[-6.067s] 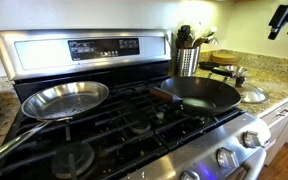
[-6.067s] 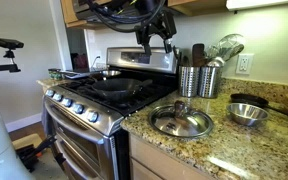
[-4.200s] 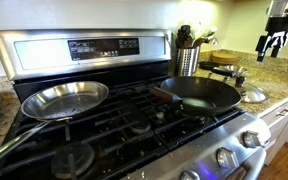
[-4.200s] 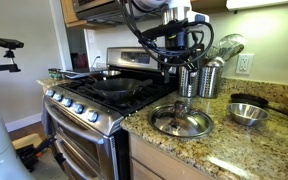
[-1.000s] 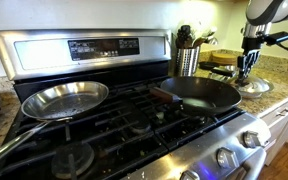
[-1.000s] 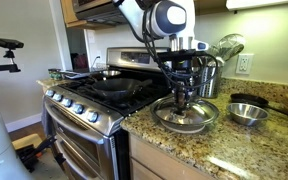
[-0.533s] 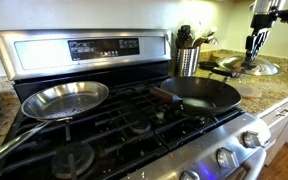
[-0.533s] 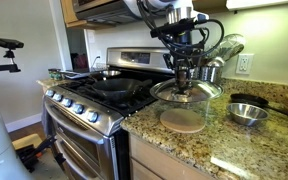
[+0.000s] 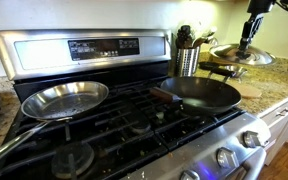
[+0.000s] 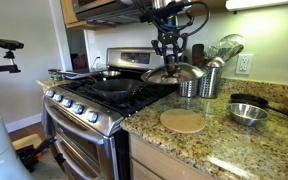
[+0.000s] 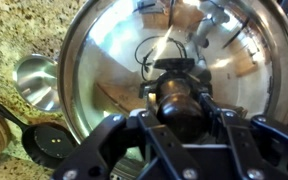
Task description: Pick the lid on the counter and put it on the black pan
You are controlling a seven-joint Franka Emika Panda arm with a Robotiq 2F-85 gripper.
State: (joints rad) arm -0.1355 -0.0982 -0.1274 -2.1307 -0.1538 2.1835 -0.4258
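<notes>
The lid (image 10: 172,73) is shiny and round, and it hangs in the air by its dark knob (image 11: 181,98) with my gripper (image 10: 171,60) shut on that knob. In both exterior views the lid (image 9: 241,53) floats level, above the counter (image 10: 234,150) beside the stove edge. In the wrist view the lid (image 11: 104,60) fills most of the picture under my gripper (image 11: 182,108). The black pan (image 9: 199,93) sits uncovered on a burner, lower than the lid; it is also in the other view, black pan (image 10: 114,84).
A silver pan (image 9: 66,98) rests on another burner. Steel utensil holders (image 10: 199,80) stand right behind the lid. A round beige mat (image 10: 182,120), a small steel bowl (image 10: 249,113) and a little black skillet (image 11: 49,143) lie on the counter.
The lid has risen off the beige mat, climbing higher since half a second ago and drifting toward the stove. The gripper has closed on the knob.
</notes>
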